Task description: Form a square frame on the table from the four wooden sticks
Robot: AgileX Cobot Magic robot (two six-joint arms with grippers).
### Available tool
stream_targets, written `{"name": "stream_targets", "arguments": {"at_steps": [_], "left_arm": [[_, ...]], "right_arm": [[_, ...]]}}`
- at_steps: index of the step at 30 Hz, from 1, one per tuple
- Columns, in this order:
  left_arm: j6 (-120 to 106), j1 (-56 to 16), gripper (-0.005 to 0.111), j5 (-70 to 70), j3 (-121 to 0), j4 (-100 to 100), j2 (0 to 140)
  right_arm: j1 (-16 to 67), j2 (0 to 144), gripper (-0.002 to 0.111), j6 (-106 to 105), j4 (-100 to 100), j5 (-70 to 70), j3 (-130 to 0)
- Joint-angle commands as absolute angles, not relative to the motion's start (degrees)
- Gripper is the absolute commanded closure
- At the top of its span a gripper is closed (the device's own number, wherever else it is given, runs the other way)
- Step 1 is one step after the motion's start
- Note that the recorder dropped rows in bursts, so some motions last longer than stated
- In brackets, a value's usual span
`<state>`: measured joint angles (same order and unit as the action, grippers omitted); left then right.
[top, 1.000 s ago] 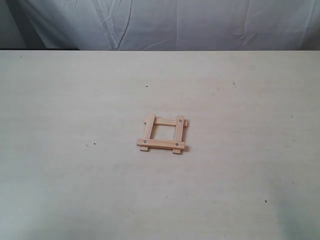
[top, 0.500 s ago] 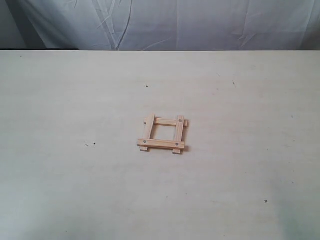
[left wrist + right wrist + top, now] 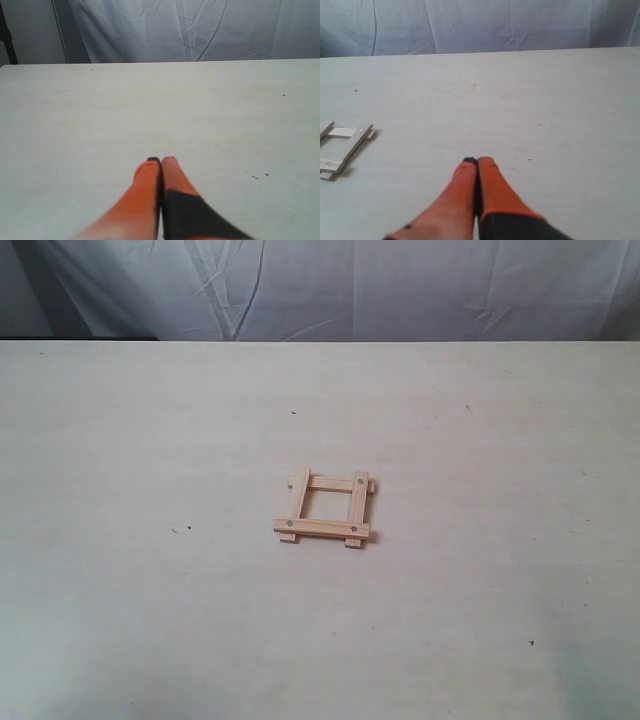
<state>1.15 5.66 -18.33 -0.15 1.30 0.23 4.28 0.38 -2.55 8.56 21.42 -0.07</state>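
Note:
The four wooden sticks lie as a square frame (image 3: 325, 508) near the middle of the table (image 3: 150, 440), overlapping at the corners with their ends sticking out slightly; dark holes show near some ends. Part of the square frame (image 3: 342, 147) also shows at the edge of the right wrist view, well apart from my right gripper (image 3: 477, 160), which is shut with nothing in it. My left gripper (image 3: 161, 160) is shut and holds nothing, above bare table (image 3: 150, 110); no stick shows in that view. Neither gripper appears in the exterior view.
A wrinkled pale curtain (image 3: 350, 285) hangs behind the table's far edge. A few tiny dark specks (image 3: 188, 528) dot the tabletop.

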Motion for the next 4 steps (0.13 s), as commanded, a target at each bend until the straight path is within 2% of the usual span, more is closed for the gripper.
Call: {"name": "stream_targets", "arguments": {"at_steps": [1, 4], "left_arm": [[1.09, 5.51, 0.107, -17.56, 0.00, 1.20, 0.00], [1.09, 5.51, 0.107, -17.56, 0.00, 1.20, 0.00]], "right_arm": [[3.99, 0.00, 0.108, -2.79, 8.49, 20.83, 0.00], [3.99, 0.00, 0.108, -2.79, 8.49, 20.83, 0.00]]}}
